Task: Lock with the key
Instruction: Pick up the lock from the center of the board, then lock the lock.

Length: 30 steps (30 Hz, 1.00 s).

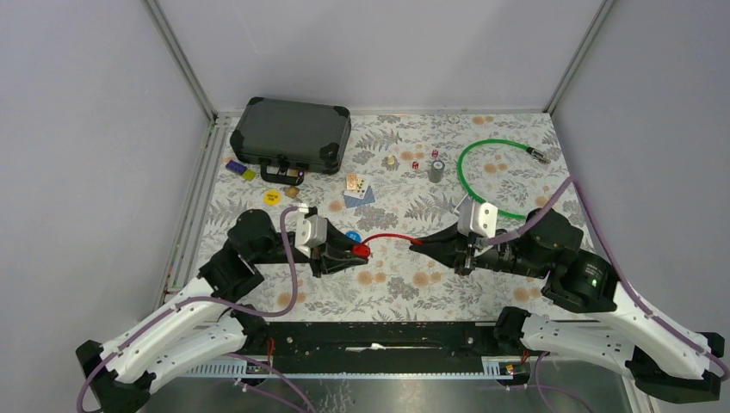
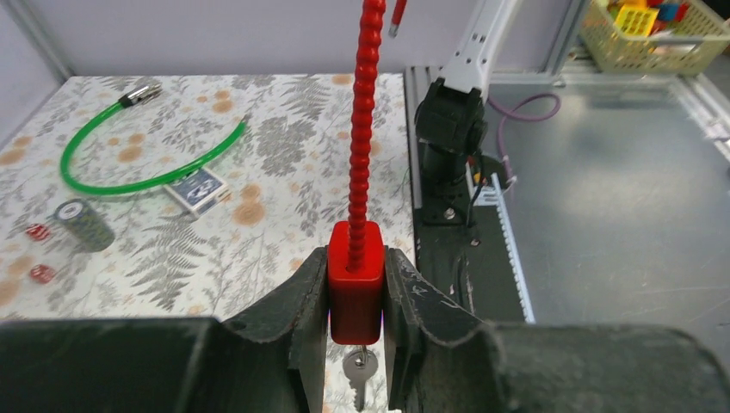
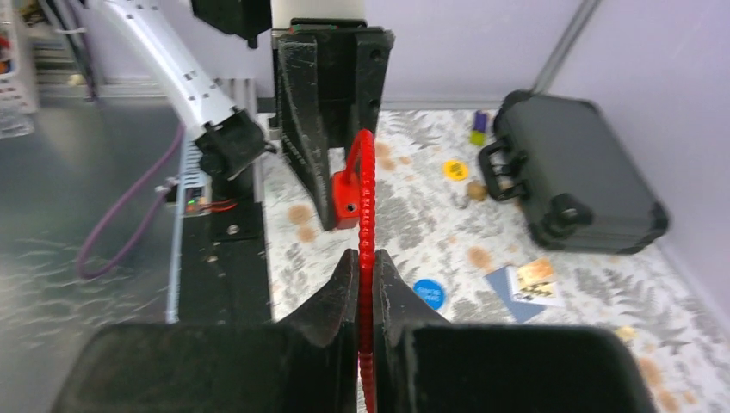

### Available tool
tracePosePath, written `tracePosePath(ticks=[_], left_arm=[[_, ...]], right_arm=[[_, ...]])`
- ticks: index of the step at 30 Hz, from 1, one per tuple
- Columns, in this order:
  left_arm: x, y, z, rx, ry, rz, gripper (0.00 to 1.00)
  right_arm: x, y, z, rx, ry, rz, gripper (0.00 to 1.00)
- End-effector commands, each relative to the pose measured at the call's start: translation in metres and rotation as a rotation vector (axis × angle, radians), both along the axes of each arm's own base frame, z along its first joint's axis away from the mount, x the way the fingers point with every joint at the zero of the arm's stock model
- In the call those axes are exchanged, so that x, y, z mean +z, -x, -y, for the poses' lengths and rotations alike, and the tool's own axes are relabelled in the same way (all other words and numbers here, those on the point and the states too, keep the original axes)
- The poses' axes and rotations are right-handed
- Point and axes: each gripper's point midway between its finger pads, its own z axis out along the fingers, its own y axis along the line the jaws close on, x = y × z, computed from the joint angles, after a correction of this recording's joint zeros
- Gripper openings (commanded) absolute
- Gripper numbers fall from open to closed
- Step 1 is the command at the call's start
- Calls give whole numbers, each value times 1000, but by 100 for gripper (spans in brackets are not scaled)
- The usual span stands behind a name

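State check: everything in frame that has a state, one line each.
Left end effector: shut on red lock body.
Right end effector: shut on red cable.
Red lock body: open, the cable's far end is not inserted.
Red cable: one end fixed in the body, the other free.
Key: hanging under the body, seating unclear.
Black case: shut, lying flat.
Green cable: loose open arc.

Enclosure, one. Bench (image 1: 405,297): covered in a pale cloth printed with grey ferns and orange blossoms, spreading beneath and beyond the left hand (image 1: 357,251) and the right hand (image 1: 422,243). Back wall (image 1: 379,52), far beyond both hands: plain pale lilac-grey. Side walls (image 1: 77,172): same finish, one outward of each hand. Corner posts (image 1: 180,60): bare aluminium, at the two far corners. Metal sheet (image 2: 603,215): dull grey, past the bench's near edge. Light: soft, even.
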Motion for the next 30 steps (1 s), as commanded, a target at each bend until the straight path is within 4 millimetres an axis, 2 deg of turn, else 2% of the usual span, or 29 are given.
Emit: tracePosePath(ticks=[1,3,6,7,9,12,14,18,30], left_arm=[[42,19,12,-134,187,-43,0],[49,23,15,-172,247,-73,0],[51,24,16,-186,304,-91,0],[51,23,17,-181,310,-87,0],[49,21,18,-168,300,-75,0],[45,17,20,-147,266,-52,0],[44,15,21,-136,254,-37,0],[42,11,20,-109,235,-18,0],[40,6,21,-84,231,-6,0]], right_arm=[[32,-29,1,-126,-150,215,0],[33,-36,-2,-151,-187,236,0],[52,-39,-7,-171,-310,225,0],[62,-38,-10,-158,-368,218,0],[71,-34,-21,-117,-441,167,0],[76,-27,-39,-40,-519,65,0],[73,-23,-51,13,-538,3,0],[70,-19,-62,64,-548,-59,0],[60,-13,-69,113,-576,-133,0]])
